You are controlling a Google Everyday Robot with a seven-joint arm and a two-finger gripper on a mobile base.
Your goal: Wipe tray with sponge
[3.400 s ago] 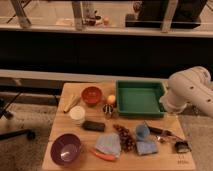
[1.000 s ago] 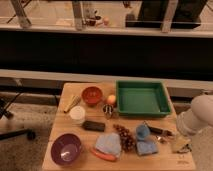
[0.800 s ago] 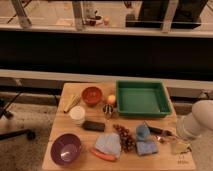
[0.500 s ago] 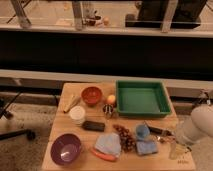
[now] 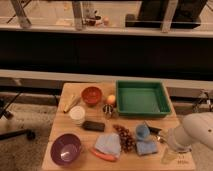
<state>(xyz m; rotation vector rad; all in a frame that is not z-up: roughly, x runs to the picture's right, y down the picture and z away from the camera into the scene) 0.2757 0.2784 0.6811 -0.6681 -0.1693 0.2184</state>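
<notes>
Camera view shows the arm drawn back from the tray (image 5: 142, 83) to the tabletop's (image 5: 59, 127) front right corner, its tool (image 5: 171, 144) low and just right of the sponge (image 5: 146, 148) (untouched, just below the blue cup (image 5: 142, 131)). The tool stands wide open and empty; a grasp looks next.

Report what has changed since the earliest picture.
The arm swung from beside the right edge of the tray down toward the near right corner of the table. That brought the gripper low, just right of the sponge. Nothing was grasped or released. Tray, sponge and the other items stayed put.
</notes>
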